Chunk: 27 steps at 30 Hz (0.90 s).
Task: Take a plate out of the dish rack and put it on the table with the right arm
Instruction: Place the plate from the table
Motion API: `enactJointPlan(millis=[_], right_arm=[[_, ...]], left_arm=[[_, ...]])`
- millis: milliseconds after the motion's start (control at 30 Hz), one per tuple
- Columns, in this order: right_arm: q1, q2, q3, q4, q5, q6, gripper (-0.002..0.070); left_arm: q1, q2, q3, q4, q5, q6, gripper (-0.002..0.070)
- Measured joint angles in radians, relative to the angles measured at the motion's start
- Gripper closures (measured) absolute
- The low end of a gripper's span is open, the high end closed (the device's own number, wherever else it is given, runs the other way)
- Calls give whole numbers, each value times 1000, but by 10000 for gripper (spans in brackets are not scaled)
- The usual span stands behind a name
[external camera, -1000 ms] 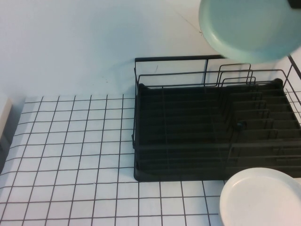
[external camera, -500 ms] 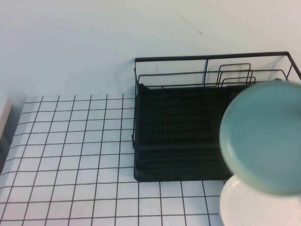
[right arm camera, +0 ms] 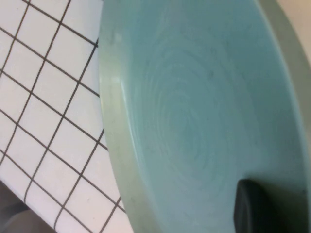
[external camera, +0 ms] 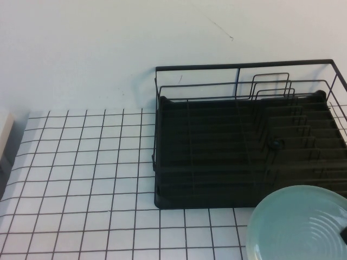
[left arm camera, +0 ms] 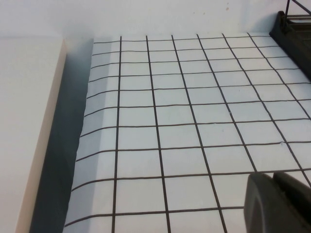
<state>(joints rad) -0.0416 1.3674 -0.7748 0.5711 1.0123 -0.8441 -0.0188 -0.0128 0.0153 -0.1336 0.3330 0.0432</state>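
Note:
The pale mint-green plate [external camera: 298, 225] lies face up, about level, at the front right of the gridded table [external camera: 81, 162], just in front of the black dish rack [external camera: 217, 157]. It fills the right wrist view [right arm camera: 194, 111]. My right gripper [right arm camera: 250, 190] is shut on its rim, with one black finger [right arm camera: 257, 208] on the plate's upper face; a black bit of it shows at the high view's right edge [external camera: 344, 234]. I cannot tell whether the plate touches what is under it. My left gripper [left arm camera: 274, 177] is shut and empty, low over the table.
The rack holds no dishes, and its upright wire dividers [external camera: 271, 86] stand at the back right. A corner of the rack shows in the left wrist view [left arm camera: 296, 29]. A pale raised ledge [left arm camera: 29, 121] runs along the table's left edge. The white plate is hidden.
The green plate came down from above the rack to the front right, turned face up, and now covers the spot where the white plate showed.

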Motion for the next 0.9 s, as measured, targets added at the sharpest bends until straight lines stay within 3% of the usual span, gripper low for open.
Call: enactJointPlan(millis=[567,900], right_arm=[[0,-14,-22,22,-40,0,565],[-64,-22,-59,14,-19,31,565]], left_arm=[[0,0,0,0,0,2,678],[0,0,0,0,0,2,678]])
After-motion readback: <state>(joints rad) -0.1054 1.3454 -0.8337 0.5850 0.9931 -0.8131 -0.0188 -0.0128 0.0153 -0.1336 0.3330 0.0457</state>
